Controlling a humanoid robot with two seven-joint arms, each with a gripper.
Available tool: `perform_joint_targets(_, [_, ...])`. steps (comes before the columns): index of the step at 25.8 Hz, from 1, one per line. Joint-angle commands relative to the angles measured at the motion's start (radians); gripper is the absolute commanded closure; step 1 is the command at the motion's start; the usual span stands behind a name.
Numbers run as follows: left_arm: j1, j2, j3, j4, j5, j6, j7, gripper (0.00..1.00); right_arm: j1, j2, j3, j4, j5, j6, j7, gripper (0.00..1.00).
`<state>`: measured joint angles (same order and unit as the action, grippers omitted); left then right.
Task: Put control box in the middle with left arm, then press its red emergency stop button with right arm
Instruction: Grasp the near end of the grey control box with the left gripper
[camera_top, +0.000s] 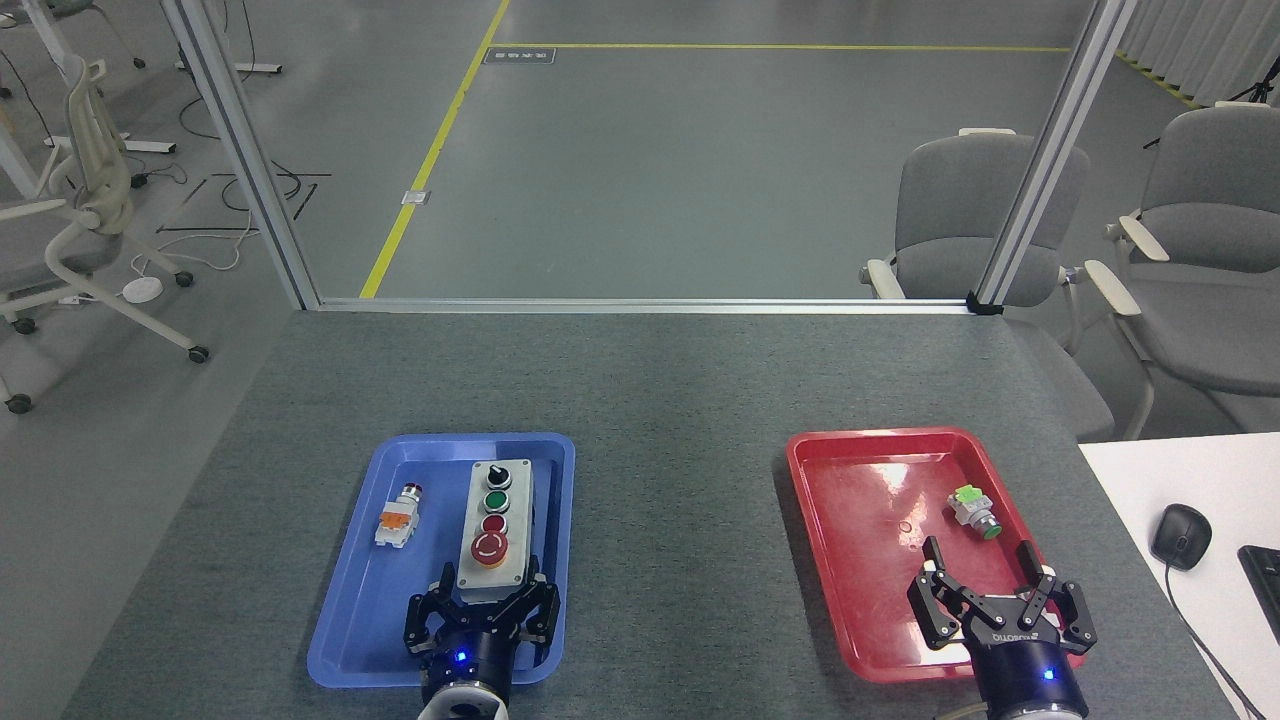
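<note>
The light grey control box (497, 505) lies lengthwise in the blue tray (350, 590). Its red emergency stop button (490, 547) is the control nearest me, behind it a small red, a green and a black knob. My left gripper (488, 578) is open, low at the box's near end, with one finger on either side of that end. The box's near edge is partly hidden behind the gripper. My right gripper (979, 550) is open with nothing in it, over the near part of the red tray (850, 560). The middle (680, 540) of the table is bare grey felt.
A small push-button part with orange pieces (397, 520) lies in the blue tray left of the box. A part with green pieces (972, 510) lies in the red tray beyond my right gripper. A white desk with a mouse (1180, 535) adjoins the table's right side.
</note>
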<state>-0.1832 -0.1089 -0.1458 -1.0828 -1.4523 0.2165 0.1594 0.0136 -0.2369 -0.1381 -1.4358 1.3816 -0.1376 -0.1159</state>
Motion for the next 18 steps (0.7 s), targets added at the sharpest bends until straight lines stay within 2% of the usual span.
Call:
perform_joint_targets(1, [-0.022, 0.0, 0.0, 0.038, 0.006, -0.002, 0.0, 0.01, 0.0, 0.005, 0.0, 0.0, 0.0, 0.003, 0.004, 0.02])
perform_joint_targets(11, [-0.061, -0.002, 0.0, 0.112, 0.006, -0.002, 0.0, 0.01, -0.001, 0.007, 0.0, 0.0, 0.002, 0.003, 0.004, 0.02])
perform_joint_targets(12, [-0.064, -0.002, 0.0, 0.116, 0.006, -0.002, 0.0, 0.04, -0.003, 0.005, 0.0, 0.0, 0.002, 0.003, 0.004, 0.02])
perform_joint_targets(15, [-0.071, 0.0, -0.001, 0.12, 0.006, -0.008, -0.001, 0.21, -0.004, 0.004, 0.0, 0.002, 0.0, 0.001, 0.005, 0.02])
perform_joint_targets(18, [-0.078, 0.005, -0.001, 0.118, 0.006, -0.014, -0.001, 0.49, -0.004, 0.002, 0.0, 0.002, 0.0, 0.001, 0.005, 0.02])
